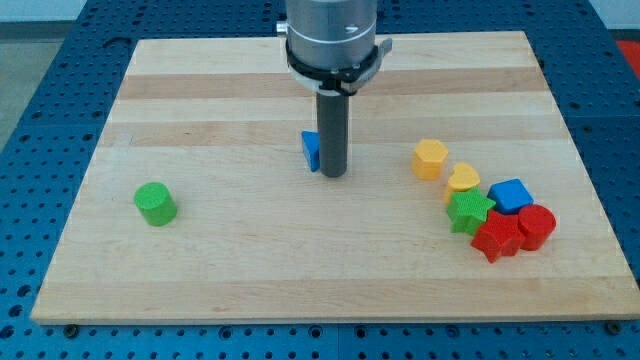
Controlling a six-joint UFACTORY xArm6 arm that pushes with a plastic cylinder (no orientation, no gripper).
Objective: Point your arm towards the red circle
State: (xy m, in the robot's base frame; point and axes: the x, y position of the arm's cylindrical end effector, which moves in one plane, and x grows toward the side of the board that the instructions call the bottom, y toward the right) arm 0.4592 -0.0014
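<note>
Tip (333, 175) rests beside blue block (311, 150), mid tabletop (250, 260). No gripper fitted; state n/a. Red circle (537, 226) at approx. 4 o'clock; tip to be routed below green star (469, 211) and red star (496, 239).

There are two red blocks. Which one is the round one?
The red circle, farthest toward the view's right in the cluster. The red star beside it has points. My tip is far off, next to the blue block.

Nothing readable is showing anywhere; no text, labels, brands or numbers are appearing on blocks or worktop (300, 270).
</note>
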